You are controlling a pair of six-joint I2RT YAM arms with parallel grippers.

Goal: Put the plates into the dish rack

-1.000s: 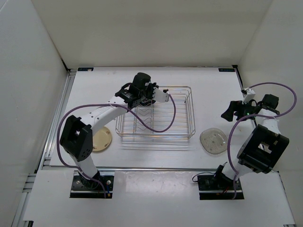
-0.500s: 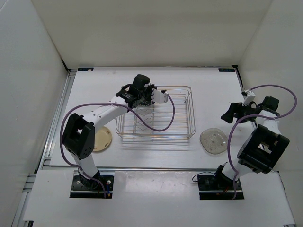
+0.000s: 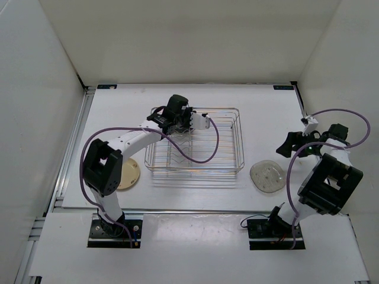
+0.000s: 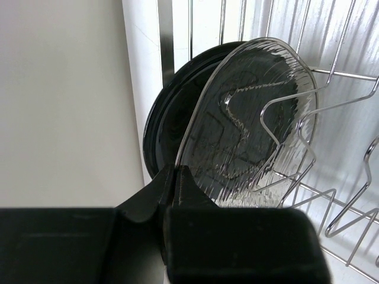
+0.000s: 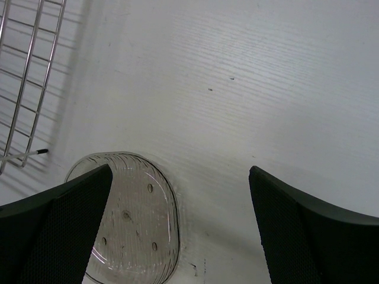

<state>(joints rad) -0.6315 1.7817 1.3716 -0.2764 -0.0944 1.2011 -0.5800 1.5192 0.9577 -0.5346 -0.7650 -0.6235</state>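
- Presently, about half of the loading is being judged as done: the black plate [image 4: 169, 127] is being carried on edge at the upper left end of the dish rack [image 3: 225, 170].
- The first translucent plate [image 4: 254, 118] is being stood just in front of it, among the wire prongs. Its upper rim is being pinched by the closed fingers [image 4: 142, 201] of the left gripper [image 4: 172, 177], so its release is being counted as not yet made.
- The cream plate [image 3: 131, 176] is being left flat on the worktop [image 3: 266, 112], lower left of the rack and partly under the left arm.
- The second translucent plate [image 5: 133, 225] is being left flat to the lower right of the rack. The right gripper [image 5: 179, 171] is being held above it, fingers wide apart and nothing between them.
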